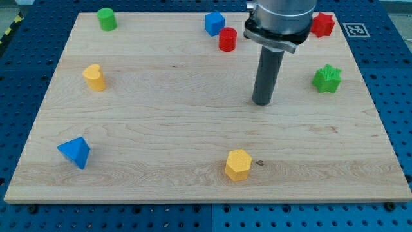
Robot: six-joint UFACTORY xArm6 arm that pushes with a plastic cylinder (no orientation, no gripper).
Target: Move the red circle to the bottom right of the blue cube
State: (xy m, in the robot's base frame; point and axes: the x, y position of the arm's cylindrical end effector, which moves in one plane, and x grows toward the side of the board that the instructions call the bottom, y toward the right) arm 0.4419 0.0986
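Red circle (pixel 227 39) stands upright beside blue cube (pixel 214 23).

A pale, smooth wooden board (pixel 193 129) with visible grain and a small dark knot sits on a blue perforated metal-looking table (pixel 393 96). The matt, plastic-looking red circle (pixel 227 39) and blue cube (pixel 214 23) lie up and to the view's left of my tip (pixel 261 102), the end of a dark, faintly sheened rod under a grey metallic collar (pixel 280 19).
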